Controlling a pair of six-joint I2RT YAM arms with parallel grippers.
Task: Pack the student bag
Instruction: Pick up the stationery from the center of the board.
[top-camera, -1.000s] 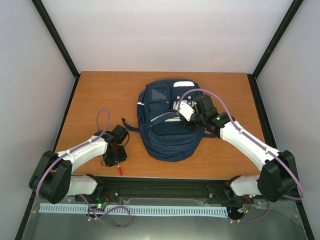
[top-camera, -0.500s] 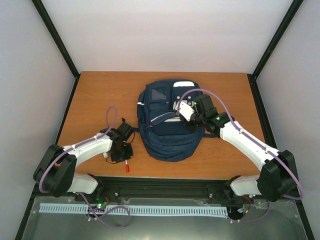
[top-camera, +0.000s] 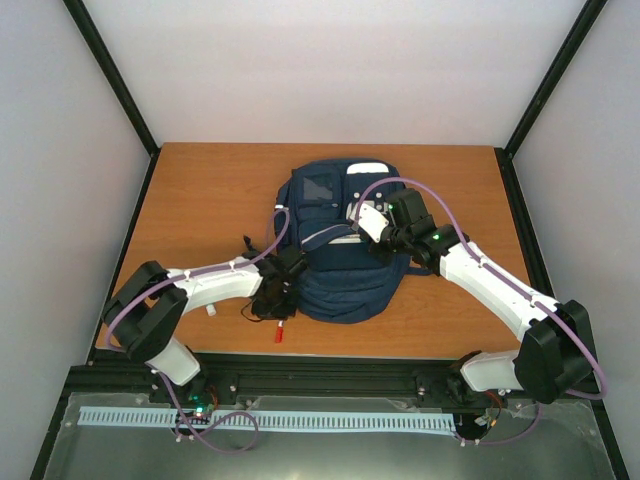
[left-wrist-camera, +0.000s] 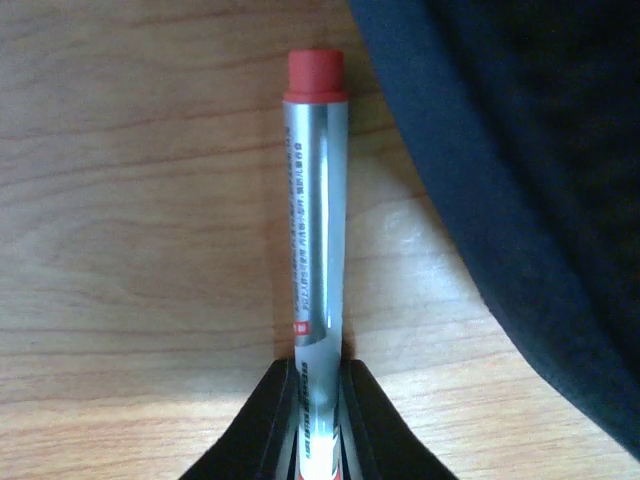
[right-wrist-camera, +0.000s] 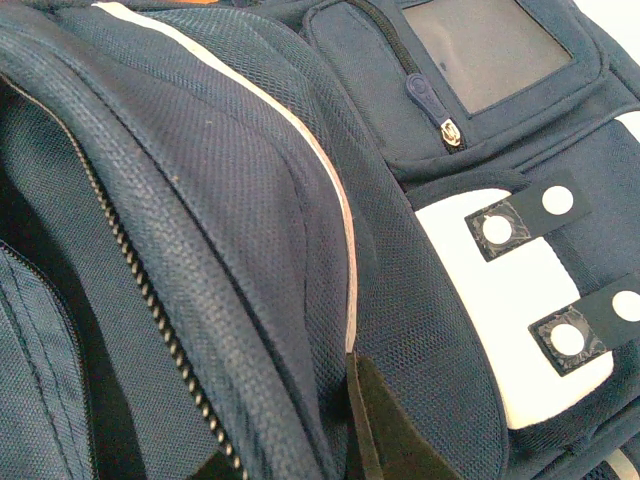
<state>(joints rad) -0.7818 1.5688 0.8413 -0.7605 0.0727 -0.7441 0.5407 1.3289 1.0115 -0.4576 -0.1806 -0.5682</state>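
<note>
The student bag (top-camera: 340, 240), a navy backpack with white stripes and patches, lies in the middle of the wooden table (top-camera: 200, 190). My left gripper (top-camera: 278, 298) hovers at the bag's near-left edge, shut on a silver marker (top-camera: 281, 330) with a red cap. In the left wrist view the marker (left-wrist-camera: 315, 200) sticks out forward from the left gripper (left-wrist-camera: 318, 405), and the bag's edge (left-wrist-camera: 520, 150) is just to the right. My right gripper (top-camera: 377, 228) is over the bag's right side. In the right wrist view the right gripper (right-wrist-camera: 300, 450) is shut on the fabric lip beside an open zipper (right-wrist-camera: 150, 300).
A dark strap (top-camera: 250, 247) trails from the bag's left side onto the table. Black frame posts (top-camera: 115, 75) stand at the table's back corners. The table's near edge (top-camera: 330, 352) runs just below the marker's cap. A zipped front pocket with a clear window (right-wrist-camera: 490, 50) sits beyond the right gripper.
My left arm has swung a short way right, carrying the marker from the left side to the bag's near-left edge. The right arm and bag have not moved.
</note>
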